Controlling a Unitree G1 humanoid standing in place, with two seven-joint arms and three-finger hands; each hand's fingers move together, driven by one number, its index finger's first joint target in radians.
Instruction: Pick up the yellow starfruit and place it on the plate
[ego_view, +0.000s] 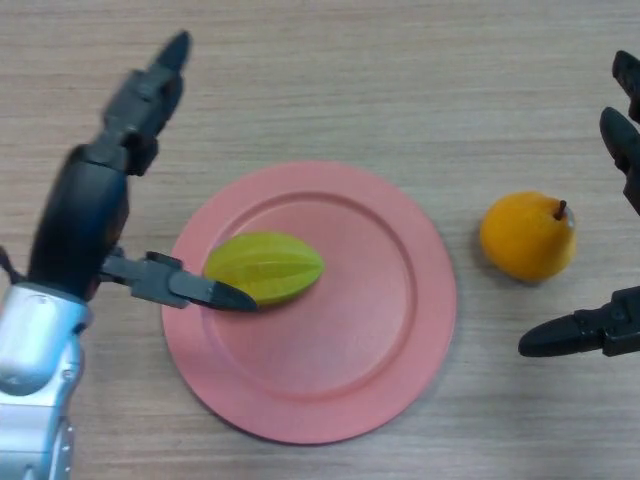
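The yellow-green starfruit (266, 267) lies on the left part of the pink plate (380, 330). My left hand (95, 200) is just left of the plate, fingers straight and pointing away toward the top of the view. Its thumb (180, 285) reaches over the plate's rim and its tip sits at the starfruit's left end. The hand is open and holds nothing. My right hand (620, 150) shows at the right edge, open, with its thumb (580, 335) stretched toward the plate.
An orange pear-like fruit (527, 237) with a short stem rests on the wooden table (350, 70) right of the plate, between the right hand's fingers and thumb but not touched.
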